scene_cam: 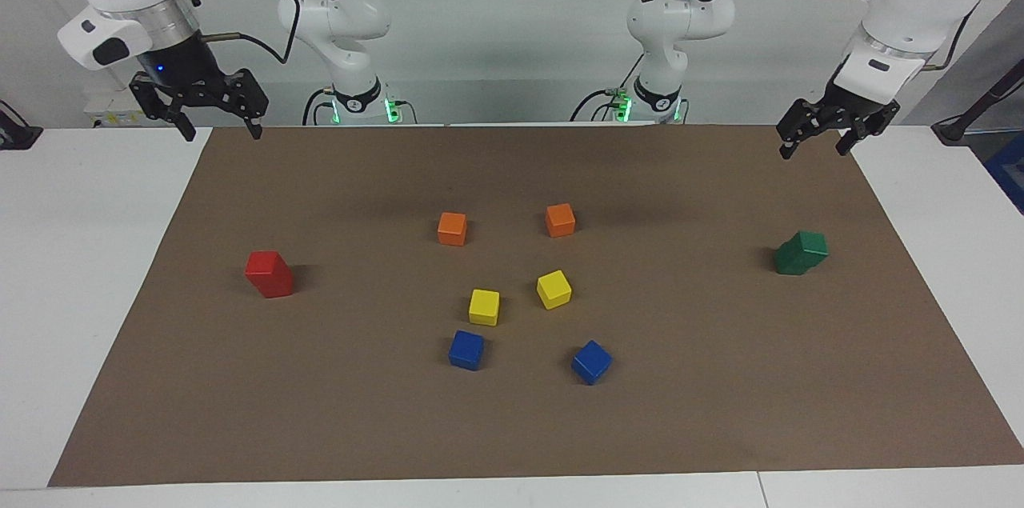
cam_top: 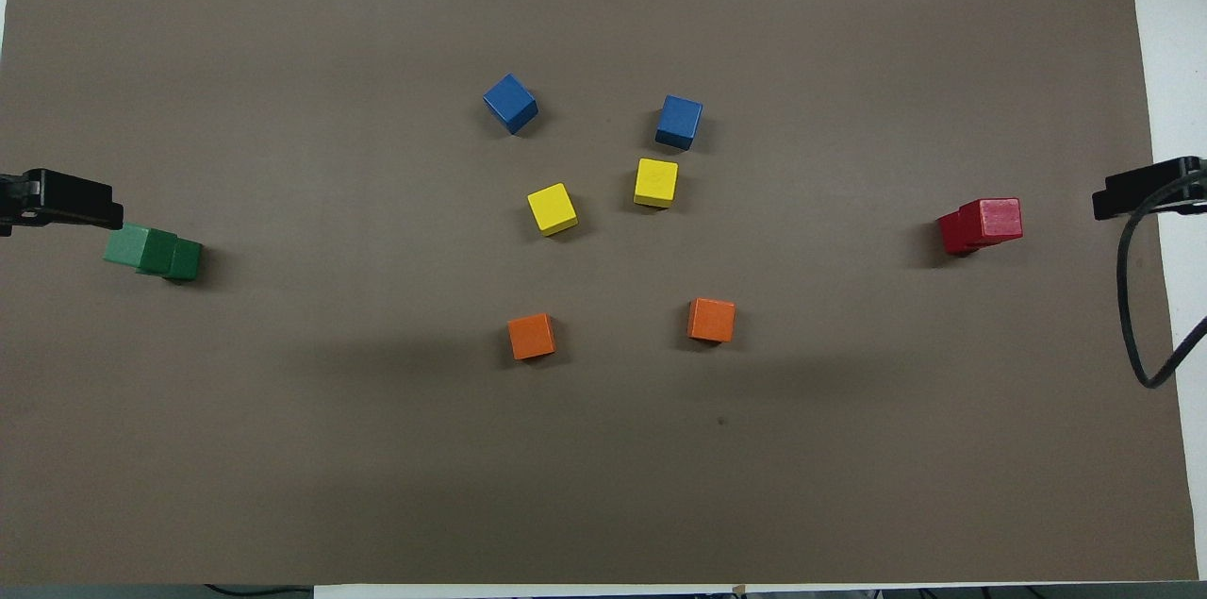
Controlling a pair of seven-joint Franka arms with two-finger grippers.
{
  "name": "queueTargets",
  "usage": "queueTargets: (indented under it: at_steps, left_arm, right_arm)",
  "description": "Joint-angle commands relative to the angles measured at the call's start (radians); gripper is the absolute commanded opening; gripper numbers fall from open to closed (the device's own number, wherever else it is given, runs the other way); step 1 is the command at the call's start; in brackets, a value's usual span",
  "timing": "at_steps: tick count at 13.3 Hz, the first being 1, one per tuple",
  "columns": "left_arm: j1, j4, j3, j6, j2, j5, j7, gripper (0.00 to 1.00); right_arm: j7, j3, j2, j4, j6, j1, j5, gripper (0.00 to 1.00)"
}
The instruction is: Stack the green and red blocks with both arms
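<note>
1. Nearest the facing camera sat the two blue cubes, with the two yellow cubes and two orange cubes closer to me, all at mid-table and no part of my job.
2. Both stacks looked already built, so I judged the step in hand was to draw clear. Doing that well meant lifting straight up and away, with neither jaws nor cables brushing a stack.
3. My right gripper hung with its jaws spread wide and empty over the middle of the brown mat's right edge, well apart from the red blocks.
4. My left gripper hung over the middle of the mat's left edge, jaws likewise apart and empty, above and clear of the green blocks.
5. Red stood on red toward the right arm's end of the table, the upper cube slightly twisted.
6. Green stood on green toward the left arm's end, the top cube visibly offset; I judged that stack the likelier to topple.
</note>
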Motion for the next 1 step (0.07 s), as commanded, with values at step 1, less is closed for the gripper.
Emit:
queueTargets:
  at_steps: [1]
  left_arm:
    - [-0.013, -0.005, 0.009, -0.001, -0.016, 0.002, -0.01, 1.0]
  right_arm:
    - [0.021, 0.006, -0.01, -0.02, 0.002, -0.002, 0.001, 1.0]
